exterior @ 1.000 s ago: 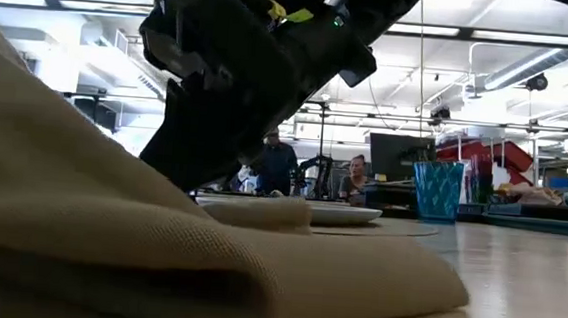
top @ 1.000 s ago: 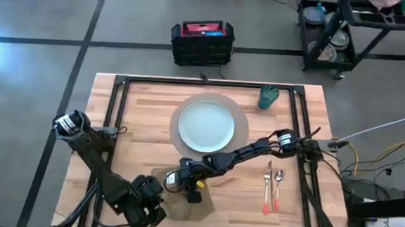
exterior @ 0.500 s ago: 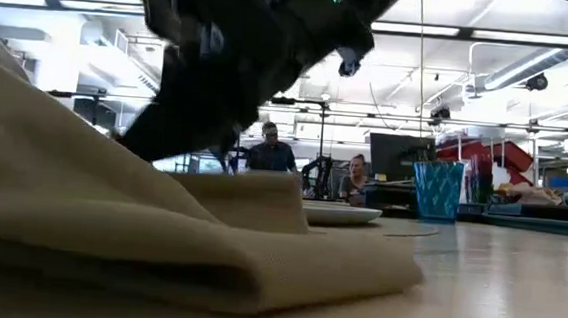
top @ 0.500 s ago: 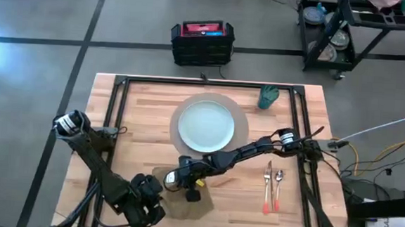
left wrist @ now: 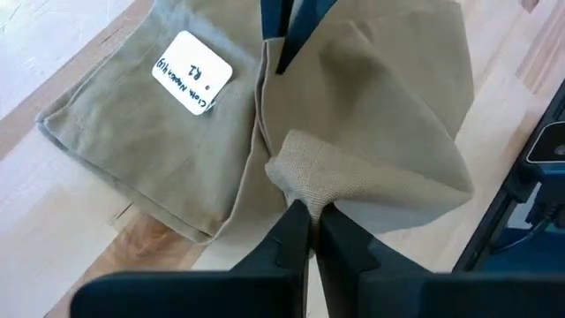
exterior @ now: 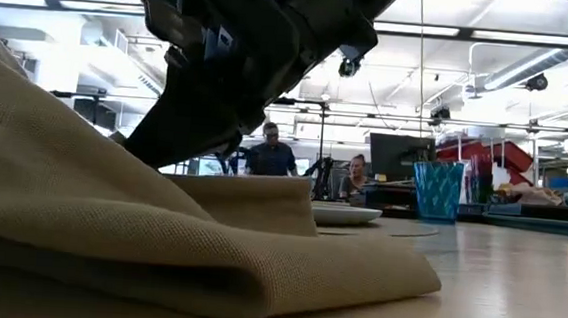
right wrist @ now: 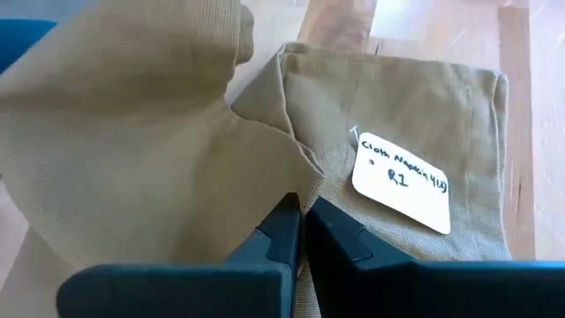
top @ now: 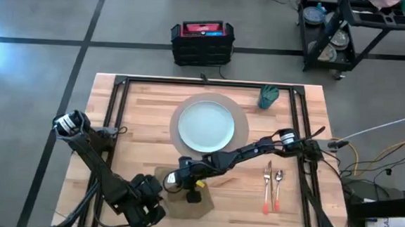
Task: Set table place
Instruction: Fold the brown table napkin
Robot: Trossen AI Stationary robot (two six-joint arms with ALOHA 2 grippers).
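Napkin (top: 183,197) lay at the lower centre of the high view, on the table (top: 138,124) just below the mat (top: 243,123) and plate (top: 206,125). Both arms met over it.

Left gripper (left wrist: 307,221): fingers pressed together on a raised fold of the napkin, cloth bunched just above the tips in the left wrist view. In the high view it sat at the napkin's lower-left edge (top: 156,195).

Right gripper (right wrist: 300,212): fingers likewise pinched on a napkin fold, the lifted cloth filling the left half of the right wrist view. In the high view the arm reached from the right rail down-left to the napkin's upper edge (top: 181,180).

White label (right wrist: 402,181) on the flat part of the napkin, handwritten, right of centre in the right wrist view; also seen upper left in the left wrist view (left wrist: 184,72).

Low view: napkin (exterior: 158,240) filled the left and lower frame, folded layers lifted under the dark gripper at top.

Fork (top: 268,188) and spoon (top: 278,188) lay side by side at lower right of the high view, well apart from the napkin. Cup (top: 268,97) stood at the upper right, near the rail.
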